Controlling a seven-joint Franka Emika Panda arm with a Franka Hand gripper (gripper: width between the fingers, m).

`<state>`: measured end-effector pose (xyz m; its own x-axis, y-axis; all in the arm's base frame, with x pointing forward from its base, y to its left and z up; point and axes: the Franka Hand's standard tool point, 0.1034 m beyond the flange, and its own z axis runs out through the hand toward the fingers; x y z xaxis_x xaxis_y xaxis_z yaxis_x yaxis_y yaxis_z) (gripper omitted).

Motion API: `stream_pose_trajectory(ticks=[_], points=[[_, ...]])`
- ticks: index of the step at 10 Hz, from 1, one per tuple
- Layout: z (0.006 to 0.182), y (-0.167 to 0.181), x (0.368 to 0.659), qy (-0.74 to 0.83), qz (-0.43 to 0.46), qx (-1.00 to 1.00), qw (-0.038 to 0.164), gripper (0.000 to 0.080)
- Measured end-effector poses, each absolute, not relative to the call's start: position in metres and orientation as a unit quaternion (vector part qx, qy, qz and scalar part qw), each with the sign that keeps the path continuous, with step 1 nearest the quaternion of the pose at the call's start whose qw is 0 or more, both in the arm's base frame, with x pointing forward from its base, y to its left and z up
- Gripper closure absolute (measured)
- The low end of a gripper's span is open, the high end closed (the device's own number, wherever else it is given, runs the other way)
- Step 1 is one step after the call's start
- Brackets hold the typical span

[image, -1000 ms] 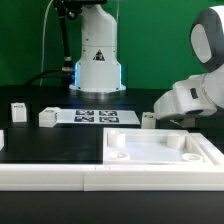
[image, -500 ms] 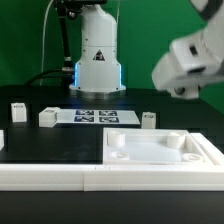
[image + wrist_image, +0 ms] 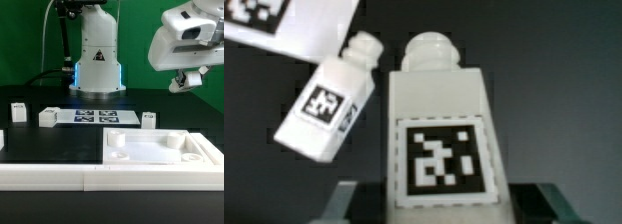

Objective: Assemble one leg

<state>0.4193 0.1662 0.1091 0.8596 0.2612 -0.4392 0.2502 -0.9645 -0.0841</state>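
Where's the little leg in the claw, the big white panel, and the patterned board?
leg (image 3: 438,95): wrist view, its plain face above the tag.
panel (image 3: 150,150): exterior view, its flat inner floor.
marker board (image 3: 95,117): exterior view, its tagged middle.

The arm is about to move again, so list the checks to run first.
1. The end effector hangs well above the table: ok.
2. The leg sits between its fingers, both touching: ok.
3. The leg's peg end points away from the end effector: ok.
4. The panel lies flat, visible corner sockets uncovered: ok.
5. The loose leg beside the panel is out of the path: cannot tell.
6. The leg is square in the grip: cannot tell.
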Motion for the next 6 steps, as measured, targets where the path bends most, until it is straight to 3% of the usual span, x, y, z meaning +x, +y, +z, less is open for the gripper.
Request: stream_pose_trajectory(ticks=[2, 6], points=[[0.102, 0.157, 0.422, -0.141, 0.170, -0.975, 0.019, 0.0509], [0.128, 0.135, 0.461, -0.120, 0.041, -0.992, 0.029, 0.0509]])
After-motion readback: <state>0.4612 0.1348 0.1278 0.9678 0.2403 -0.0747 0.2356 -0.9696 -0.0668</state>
